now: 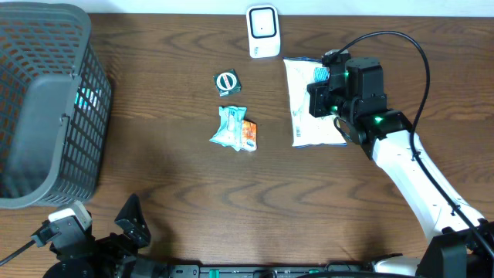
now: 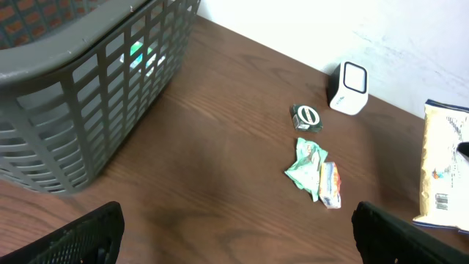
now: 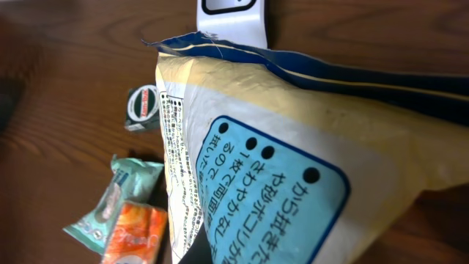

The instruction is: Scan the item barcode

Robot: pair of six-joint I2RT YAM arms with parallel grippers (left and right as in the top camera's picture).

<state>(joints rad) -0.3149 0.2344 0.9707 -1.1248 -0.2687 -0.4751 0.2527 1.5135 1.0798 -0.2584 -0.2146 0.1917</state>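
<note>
Working at a brown bench (image 1: 170,201), with a grey basket (image 1: 46,108) standing at the far left. Handling a large pale bag (image 1: 309,116) held up above the bench right of centre, its far left corner just beside the scanner. Clenching the right pincer (image 1: 328,91) at the bag's far right part, apparently pinching the bag there, with the fingertips hidden in the wrist view. Resting the left pincer (image 2: 238,235) at the near left edge, spread wide, grasping nothing, well apart from every item. Facing a small white scanner (image 1: 263,32) standing upright at the far edge, left of the bag. Leaving untouched a teal packet (image 1: 229,126) and an orange packet (image 1: 248,135), touching each other at the centre, and a little round green item (image 1: 227,81) just beyond them.

Judging the step as holding up the bag, not yet scanning. Noting a barcode-like block of print (image 2: 440,199) near the bag's near left corner, facing upward rather than toward the scanner. Calling next for turning that printed corner toward the scanner's front window, and presenting it close and flat. Needing care against crumpling the bag over the code or knocking the scanner over.
</note>
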